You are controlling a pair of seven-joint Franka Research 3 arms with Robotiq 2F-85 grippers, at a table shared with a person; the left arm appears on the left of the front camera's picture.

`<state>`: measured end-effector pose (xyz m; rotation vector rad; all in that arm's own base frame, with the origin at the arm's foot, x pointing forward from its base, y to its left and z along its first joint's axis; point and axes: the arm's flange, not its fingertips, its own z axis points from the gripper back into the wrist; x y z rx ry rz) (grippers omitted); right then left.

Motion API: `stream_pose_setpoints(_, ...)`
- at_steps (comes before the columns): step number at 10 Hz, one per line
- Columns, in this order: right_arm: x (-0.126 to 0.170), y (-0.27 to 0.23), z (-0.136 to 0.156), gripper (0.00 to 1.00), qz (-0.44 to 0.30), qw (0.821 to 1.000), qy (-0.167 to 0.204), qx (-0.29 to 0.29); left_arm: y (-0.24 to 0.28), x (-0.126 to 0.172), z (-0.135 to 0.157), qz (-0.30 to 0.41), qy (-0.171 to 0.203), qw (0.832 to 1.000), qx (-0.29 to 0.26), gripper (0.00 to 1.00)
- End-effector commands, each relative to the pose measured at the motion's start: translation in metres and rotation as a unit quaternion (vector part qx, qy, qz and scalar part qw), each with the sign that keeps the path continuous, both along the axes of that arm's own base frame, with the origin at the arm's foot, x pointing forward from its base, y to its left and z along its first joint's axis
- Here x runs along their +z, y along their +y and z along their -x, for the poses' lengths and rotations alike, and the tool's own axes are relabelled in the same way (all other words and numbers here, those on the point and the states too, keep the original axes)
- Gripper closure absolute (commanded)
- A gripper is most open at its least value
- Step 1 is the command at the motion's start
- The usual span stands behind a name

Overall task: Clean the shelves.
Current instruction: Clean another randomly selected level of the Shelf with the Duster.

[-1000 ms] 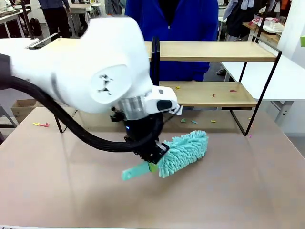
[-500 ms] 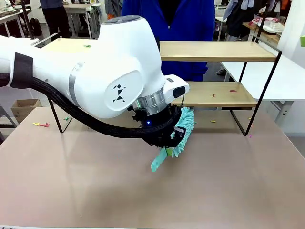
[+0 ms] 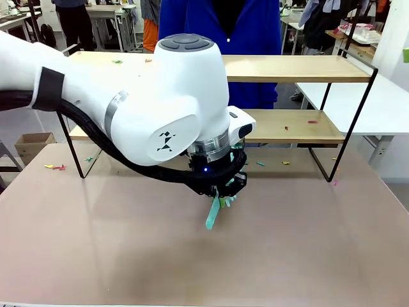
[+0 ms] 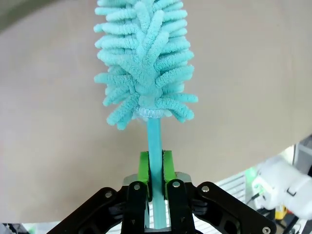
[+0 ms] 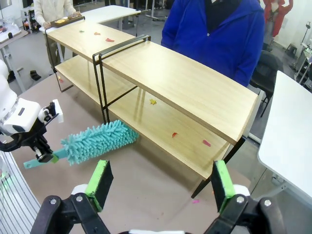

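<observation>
Barely begun, apparently: left tool [image 4: 155, 168] clamps duster [image 4: 146, 63] handle, right tool [image 5: 160, 183] gapes; scraps [image 5: 174, 135] litter shelves [image 5: 185, 83].

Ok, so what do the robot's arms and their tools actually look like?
The left arm is glossy white with rounded housings, a small black triangle logo, a silver joint ring and a black ribbed cable along it. The left tool and right tool are black linkages with bright green pads.
</observation>
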<state>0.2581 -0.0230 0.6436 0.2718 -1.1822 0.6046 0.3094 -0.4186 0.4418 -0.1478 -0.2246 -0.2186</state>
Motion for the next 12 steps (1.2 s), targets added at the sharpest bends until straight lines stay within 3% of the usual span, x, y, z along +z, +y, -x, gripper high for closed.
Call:
stream_pose_setpoints(1, 0.0, 0.0, 0.0, 0.0, 0.001, 1.0, -0.002, 0.0, -0.026, 0.0, -0.021, -0.004, -0.033, 0.998, 0.053, 0.87)
stream_pose_setpoints(5, 0.0, 0.0, 0.0, 0.0, 0.001, 1.0, -0.002, 0.0, -0.047, -0.019, -0.084, 0.009, -0.031, 0.998, 0.054, 0.87)
stream_pose_setpoints(8, 0.0, 0.0, 0.0, 0.0, 0.001, 1.0, -0.002, 0.0, -0.055, -0.03, -0.098, -0.004, -0.054, 0.997, 0.059, 0.87)
stream_pose_setpoints(12, 0.0, 0.0, 0.0, 0.0, 0.001, 1.0, -0.002, 0.0, -0.063, -0.044, -0.109, -0.026, -0.008, 0.999, 0.034, 0.87)
